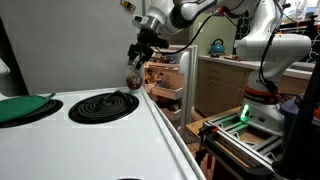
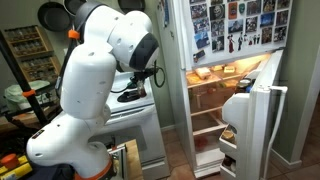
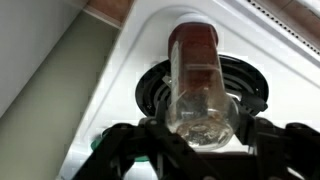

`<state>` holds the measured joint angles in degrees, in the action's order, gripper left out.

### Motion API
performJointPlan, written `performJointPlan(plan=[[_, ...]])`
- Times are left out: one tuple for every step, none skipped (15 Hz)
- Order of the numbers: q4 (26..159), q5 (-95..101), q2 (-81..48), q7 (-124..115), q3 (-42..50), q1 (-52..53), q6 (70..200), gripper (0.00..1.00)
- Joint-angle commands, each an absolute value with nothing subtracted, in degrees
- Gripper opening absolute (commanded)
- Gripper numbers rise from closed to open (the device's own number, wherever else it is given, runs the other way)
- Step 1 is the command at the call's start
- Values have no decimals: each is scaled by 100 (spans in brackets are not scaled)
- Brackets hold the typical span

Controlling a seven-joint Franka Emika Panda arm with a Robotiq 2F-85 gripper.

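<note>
Glass jar [image 1: 134,76] with reddish-brown sauce inside hangs in an exterior view from the gripper [image 1: 140,56], which comes down on it from above with its jaws clenched on the jar's upper part. The jar sits over the far edge of the white stove top [image 1: 110,140], just beyond the black coil burner [image 1: 104,104] and towards the far right corner. Whether its lower end touches the surface I cannot tell. A flat green item [image 1: 24,106] lies at the stove top's left edge, well apart from the jar. Past the right edge stands an open refrigerator door [image 1: 166,82] with shelves, and a teal kettle [image 1: 217,46] sits on a counter behind it.

In an exterior view from the room side, the white robot arm [image 2: 95,85] fills the foreground, and the gripper shows past its head. The stove [image 2: 142,125] shows beside it, and the refrigerator [image 2: 212,95] to its right stands open, with its door [image 2: 255,112] swung out and photos [image 2: 235,22] on the upper panel.

In the wrist view the glass jar [image 3: 195,90] runs up the middle, with its clear end nearest the lens and its reddish-brown end pointing away. The gripper [image 3: 197,135] grasps it, with a dark finger on each side of the glass. Behind the jar lies the coil burner [image 3: 150,92], on the stove top [image 3: 110,90]
</note>
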<state>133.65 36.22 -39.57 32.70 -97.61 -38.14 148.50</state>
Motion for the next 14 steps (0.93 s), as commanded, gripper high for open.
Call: performJointPlan(plan=[[13305,3554,-3659,3280,-9530,-3605,15274,37],[13306,3532,-3628,3285,-9483,-3575,15316,37],[13305,3472,-3641,3296,-9460,-3550,15292,57],[13303,3449,-3641,3307,-9438,-3527,15332,87],[13295,3432,-3636,3321,-9455,-3537,15301,88],[13291,3424,-3646,3344,-9475,-3552,15273,94],[13282,3414,-3635,3332,-9504,-3577,15248,99],[13274,3410,-3636,3340,-9539,-3603,15213,100],[13282,3410,-3671,3370,-9618,-3667,15180,100],[13298,3420,-3699,3392,-9699,-3743,15165,100],[13326,3434,-3694,3379,-9827,-3870,15125,100],[13376,3469,-3664,3329,-9987,-4036,15123,100],[13439,3520,-3651,3294,-10208,-4266,15079,100],[13495,3577,-3652,3227,-10394,-4473,15094,100]])
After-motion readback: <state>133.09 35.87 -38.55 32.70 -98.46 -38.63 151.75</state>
